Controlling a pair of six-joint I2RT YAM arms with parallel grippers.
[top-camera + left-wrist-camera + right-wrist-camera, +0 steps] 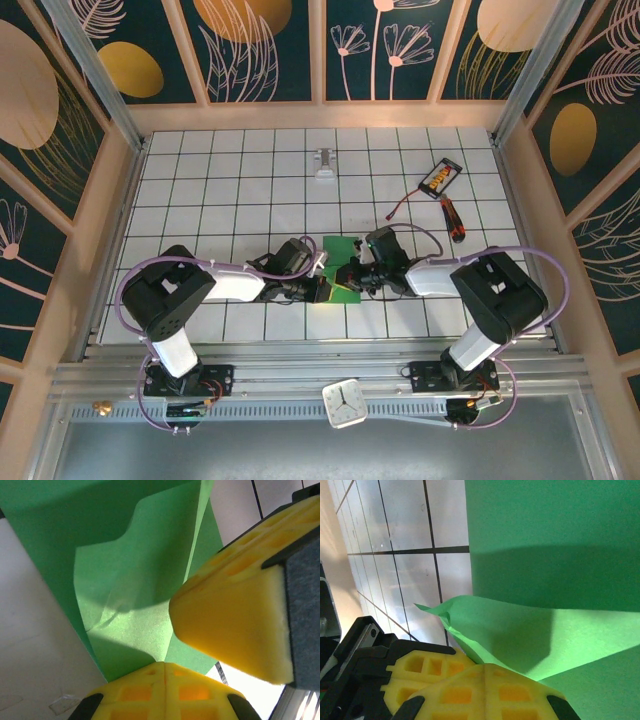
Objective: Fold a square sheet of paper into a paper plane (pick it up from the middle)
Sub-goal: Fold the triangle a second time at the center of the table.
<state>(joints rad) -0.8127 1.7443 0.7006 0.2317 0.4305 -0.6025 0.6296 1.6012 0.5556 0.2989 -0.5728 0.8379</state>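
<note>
Green square sheet of paper lies on the table, flap lifted.

We see a bright green square sheet of paper at the centre, plain, paler where light falls and darker in its shaded folds in the wrist views. The surface is white tile crossed by a dark grid. The left hand and right hand have yellow fingers moulded in a waffle pattern, one backed by dark grey padding.

The left arm and right arm are black and white, looped with purple cable. At two o'clock lies a screwdriver with a red and black handle, beside a black, orange-faced device. At six o'clock sits a white clock. The walls are dark teal with gold discs and pale peach leaf outlines.
</note>
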